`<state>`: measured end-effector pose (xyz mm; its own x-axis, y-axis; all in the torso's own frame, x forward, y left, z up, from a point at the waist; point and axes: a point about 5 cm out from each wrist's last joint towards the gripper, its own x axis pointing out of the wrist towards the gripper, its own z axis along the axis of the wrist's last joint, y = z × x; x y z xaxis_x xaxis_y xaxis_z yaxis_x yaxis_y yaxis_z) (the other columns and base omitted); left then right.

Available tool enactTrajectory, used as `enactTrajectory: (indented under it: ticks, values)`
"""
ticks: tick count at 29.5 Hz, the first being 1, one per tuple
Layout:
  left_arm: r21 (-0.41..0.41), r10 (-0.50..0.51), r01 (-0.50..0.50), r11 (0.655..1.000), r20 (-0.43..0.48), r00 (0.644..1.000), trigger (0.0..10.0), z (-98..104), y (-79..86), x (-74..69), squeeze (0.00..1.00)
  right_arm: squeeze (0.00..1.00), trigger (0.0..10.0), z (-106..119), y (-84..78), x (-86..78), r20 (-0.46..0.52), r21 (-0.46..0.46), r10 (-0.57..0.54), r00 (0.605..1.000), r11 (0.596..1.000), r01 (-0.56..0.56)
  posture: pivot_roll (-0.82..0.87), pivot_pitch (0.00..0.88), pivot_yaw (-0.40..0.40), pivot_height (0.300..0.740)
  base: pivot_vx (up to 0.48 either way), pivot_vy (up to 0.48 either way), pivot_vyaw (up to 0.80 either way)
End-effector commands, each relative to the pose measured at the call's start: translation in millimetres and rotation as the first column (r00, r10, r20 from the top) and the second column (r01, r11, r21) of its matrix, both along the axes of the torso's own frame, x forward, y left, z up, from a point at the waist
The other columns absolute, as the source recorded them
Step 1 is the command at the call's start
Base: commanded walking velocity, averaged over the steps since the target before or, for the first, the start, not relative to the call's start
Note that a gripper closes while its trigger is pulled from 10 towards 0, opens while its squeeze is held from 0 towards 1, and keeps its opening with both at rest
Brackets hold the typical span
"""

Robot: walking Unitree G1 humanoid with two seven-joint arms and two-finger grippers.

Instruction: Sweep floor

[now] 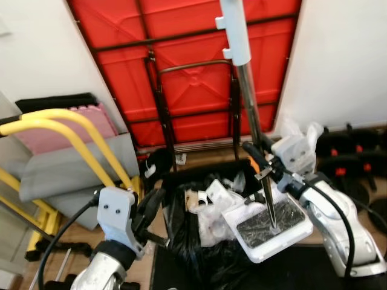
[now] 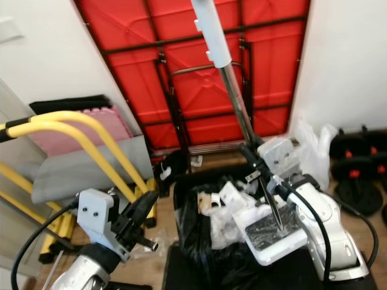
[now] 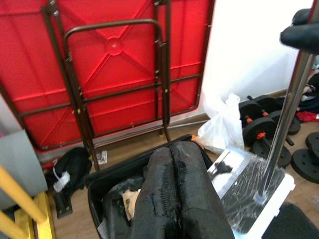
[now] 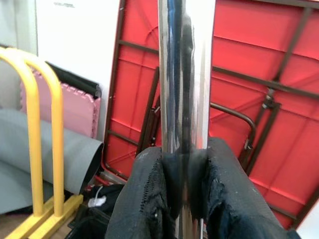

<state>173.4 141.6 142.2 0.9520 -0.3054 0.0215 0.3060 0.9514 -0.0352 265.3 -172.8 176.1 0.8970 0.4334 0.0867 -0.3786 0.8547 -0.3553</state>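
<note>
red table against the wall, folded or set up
Folded. The red table stands on edge against the white wall, underside facing out, its dark metal legs lying flat against the panel.

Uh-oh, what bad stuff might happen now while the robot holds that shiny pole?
The right pincer grips the shiny metal pole, tilting the white dustpan over the black-bagged trash bin. The dirt might spill past the bag's edge. The long pole could also bump the red folded table behind it.

My black fingers (image 4: 149, 199) clamp a shiny silver pole (image 4: 182, 74). Its white dustpan (image 1: 272, 226) sits over a black bin bag (image 1: 193, 254), before a red folded table (image 1: 193, 66) and yellow rails (image 1: 66, 130).
</note>
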Motion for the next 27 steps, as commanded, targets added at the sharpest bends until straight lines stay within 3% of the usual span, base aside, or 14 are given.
enactTrajectory:
  ticks: [1,8,14,15,24,27]
  values:
    - [0.032,0.009,-0.009,0.999,-0.005,1.000,10.0,-1.8,4.0,0.8,0.00,0.00,10.0,21.2,7.5,-2.1,0.110,-0.009,0.040,0.993,0.999,-0.039,-0.11,0.090,0.028,0.740,0.277,0.000,0.79]
    - [0.024,0.002,-0.001,1.000,-0.010,1.000,10.0,-1.2,3.0,-0.5,0.00,0.00,10.0,22.8,2.7,1.6,0.103,-0.001,0.018,0.995,1.000,-0.018,-0.11,0.100,0.029,0.740,0.278,0.000,0.74]
    - [0.019,-0.074,0.075,0.997,-0.039,0.996,10.0,0.4,-4.1,-5.9,0.00,0.00,10.0,29.1,5.9,5.2,0.094,-0.054,0.083,0.992,0.995,-0.078,-0.11,0.134,0.025,0.740,0.000,0.000,0.00]
    - [0.007,-0.101,0.101,0.995,-0.051,0.994,10.0,2.4,-7.5,-11.0,0.00,0.00,10.0,36.1,9.3,9.0,0.102,-0.102,0.131,0.986,0.988,-0.120,-0.10,0.171,0.020,0.740,0.000,0.000,0.00]
    - [-0.026,-0.141,0.139,0.990,-0.075,0.987,10.0,6.6,-12.8,-20.5,0.00,0.00,10.0,48.4,13.7,12.8,0.125,-0.207,0.220,0.967,0.959,-0.191,-0.11,0.225,0.016,0.740,0.000,0.000,0.00]
    - [-0.059,-0.187,0.182,0.981,-0.096,0.978,10.0,10.6,-18.7,-30.0,0.00,0.00,10.0,62.6,21.9,18.5,0.162,-0.319,0.314,0.936,0.914,-0.251,-0.11,0.271,0.012,0.740,0.000,0.000,0.00]
